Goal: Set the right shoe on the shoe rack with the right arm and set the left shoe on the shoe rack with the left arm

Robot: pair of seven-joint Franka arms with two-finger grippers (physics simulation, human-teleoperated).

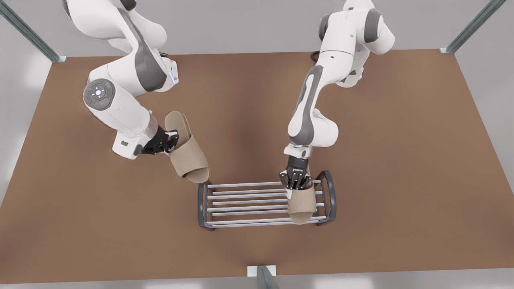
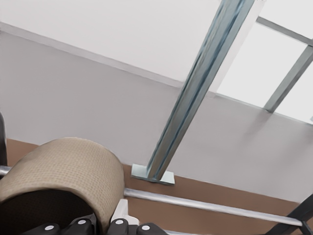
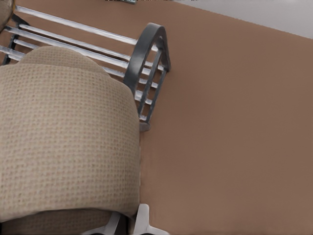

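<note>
The shoe rack [image 1: 249,199] stands near the table's front edge, its arched end frame [image 3: 146,58] dark grey. A tan slipper, the left shoe [image 1: 302,204], lies on the rack's bars at the front view's right end. My left gripper [image 1: 296,184] is shut on its strap [image 2: 63,166], just above a silver bar [image 2: 205,205]. The right shoe [image 1: 188,158], a matching slipper [image 3: 63,137], hangs in my right gripper [image 1: 168,142], which is shut on its side. Its toe points at the rack's end on the front view's left.
The brown table [image 1: 401,160] is bare around the rack. A metal post [image 1: 261,277] stands at the front edge behind the rack, and corner posts [image 1: 470,28] stand at the far corners.
</note>
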